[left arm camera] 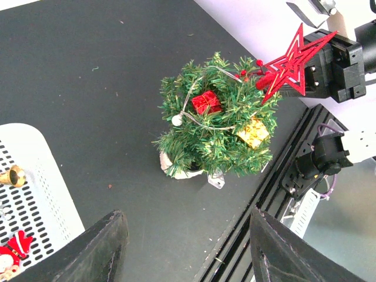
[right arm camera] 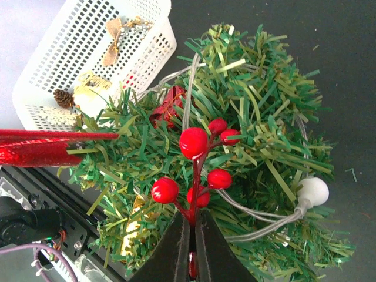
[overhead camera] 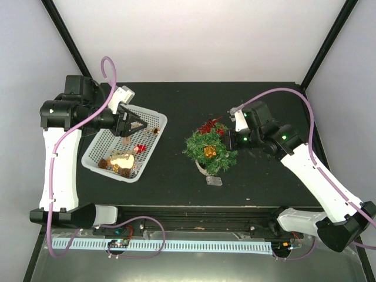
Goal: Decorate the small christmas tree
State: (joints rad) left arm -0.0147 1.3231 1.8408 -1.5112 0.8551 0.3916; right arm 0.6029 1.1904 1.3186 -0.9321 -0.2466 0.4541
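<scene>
- A white basket (overhead camera: 94,147) full of little holes sits on the left of the black table (overhead camera: 176,176).
- In it lie a gold bell (left arm camera: 13,175), a pine cone (right arm camera: 61,97) and a gold bow (right arm camera: 114,38).
- A shiny red star (left arm camera: 286,64) is tilted.
- Some red berries (right arm camera: 194,141) stand on a thin stem.
- A tiny red gift box (left arm camera: 205,103) and a gold gift box (left arm camera: 254,132) are near, not touching.
- A round white bulb (right arm camera: 312,191) sits on a clear wire.
</scene>
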